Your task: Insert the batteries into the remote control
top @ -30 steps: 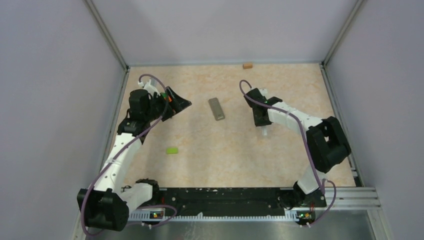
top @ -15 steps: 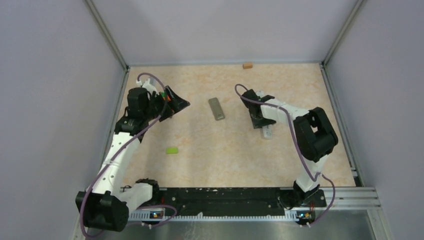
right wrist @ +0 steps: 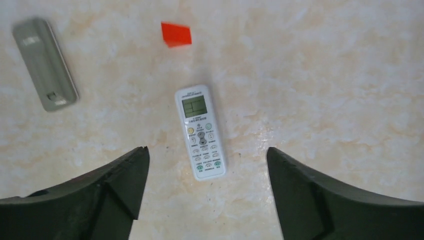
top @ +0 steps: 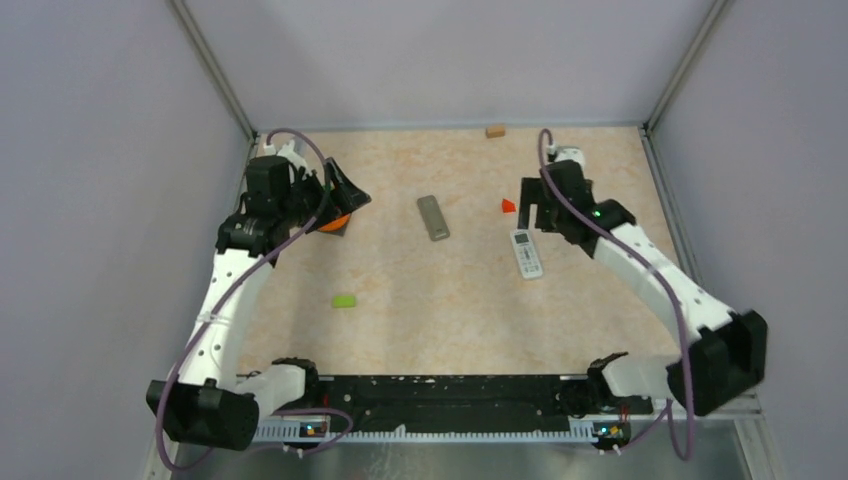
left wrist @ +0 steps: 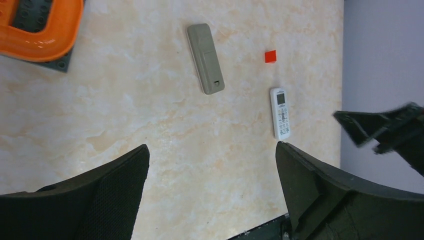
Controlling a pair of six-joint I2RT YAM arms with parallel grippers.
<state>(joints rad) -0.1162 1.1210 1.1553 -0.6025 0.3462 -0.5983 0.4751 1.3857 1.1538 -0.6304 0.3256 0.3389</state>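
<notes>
A white remote control [top: 526,253] lies face up, buttons showing, on the table right of centre; the right wrist view shows the white remote control [right wrist: 201,132] too. My right gripper [top: 533,205] hovers open just behind and above it, and in its own view the right gripper [right wrist: 207,150] has nothing between its fingers. A grey remote [top: 433,217] lies back side up in the middle. At the far left my left gripper [top: 352,202] is open and empty, as the left gripper [left wrist: 212,146] shows in its view. The batteries are out of view.
A small red wedge block [top: 508,206] sits just behind the white remote. An orange piece on a dark plate [left wrist: 40,30] lies under the left gripper. A green piece [top: 344,300] lies front left. A tan block [top: 494,131] rests by the back wall.
My right gripper has opened, let go of the white remote and drawn up and back to the right, uncovering the red block. The left arm has shifted slightly back and left.
</notes>
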